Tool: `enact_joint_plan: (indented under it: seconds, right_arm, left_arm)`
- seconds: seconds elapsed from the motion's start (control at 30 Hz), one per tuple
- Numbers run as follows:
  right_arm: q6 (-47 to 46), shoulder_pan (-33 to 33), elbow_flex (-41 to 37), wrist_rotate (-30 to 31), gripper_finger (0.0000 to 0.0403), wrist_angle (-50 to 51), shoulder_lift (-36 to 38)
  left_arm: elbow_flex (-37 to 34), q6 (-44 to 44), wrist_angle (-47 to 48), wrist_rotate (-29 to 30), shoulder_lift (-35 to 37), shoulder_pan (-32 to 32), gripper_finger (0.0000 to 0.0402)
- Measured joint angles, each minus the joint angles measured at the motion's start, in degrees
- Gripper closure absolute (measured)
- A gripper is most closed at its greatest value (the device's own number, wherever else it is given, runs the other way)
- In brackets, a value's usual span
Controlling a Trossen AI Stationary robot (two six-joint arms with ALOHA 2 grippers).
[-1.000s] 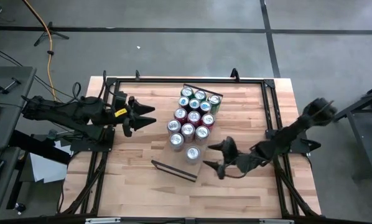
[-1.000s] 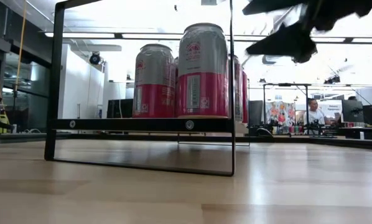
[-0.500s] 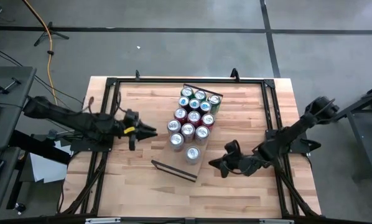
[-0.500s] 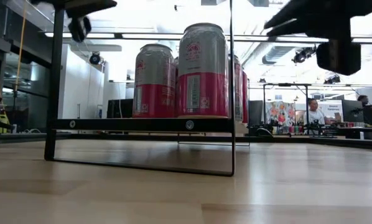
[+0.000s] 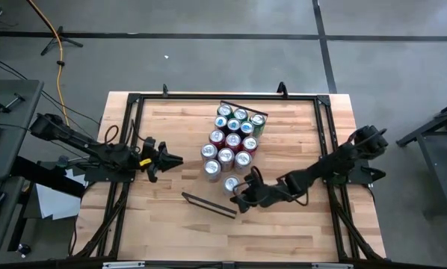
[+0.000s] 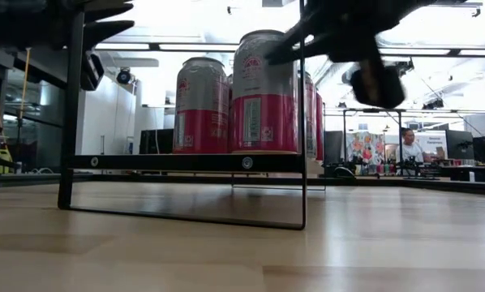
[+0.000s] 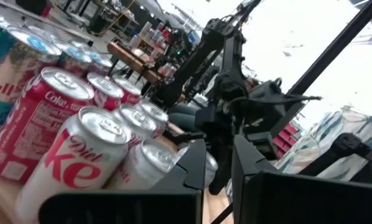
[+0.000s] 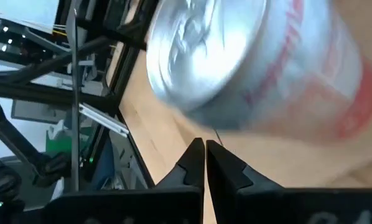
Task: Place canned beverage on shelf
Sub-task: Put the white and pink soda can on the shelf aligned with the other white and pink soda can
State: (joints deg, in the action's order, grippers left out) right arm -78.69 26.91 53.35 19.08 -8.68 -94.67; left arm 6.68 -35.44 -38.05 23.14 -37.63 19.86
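Shelf (image 5: 235,161) lies in the middle of the table (image 5: 179,127), carrying a cluster of upright cans (image 5: 233,140). I count 14 tops in the high view. The nearest silver can (image 5: 232,184) stands alone at the shelf's front end. The right gripper (image 5: 241,200) is clenched with nothing in it, just beside this can. The left gripper (image 5: 175,159) is also clenched, empty, well apart to the left of the cans.
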Motion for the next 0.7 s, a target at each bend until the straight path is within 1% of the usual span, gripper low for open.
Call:
enact_joint_plan:
  seconds: [0.17, 0.5, 0.7]
  right_arm:
    - [1.6, -2.3, 1.6, -0.4, 0.0402, 0.1, -0.7]
    - [2.2, -5.7, 1.6, -0.1, 0.0403, -0.7, -0.7]
    - [4.2, -7.1, 1.6, 0.0, 0.0403, -1.9, -0.7]
  left_arm:
    - [-0.1, 0.7, 1.3, 0.1, 0.2, 0.0, 0.0401]
    - [-0.1, 1.4, 1.3, 0.0, 0.3, 0.0, 0.0401]
    - [-0.1, 4.6, 1.3, 0.1, 0.3, 0.0, 0.0401]
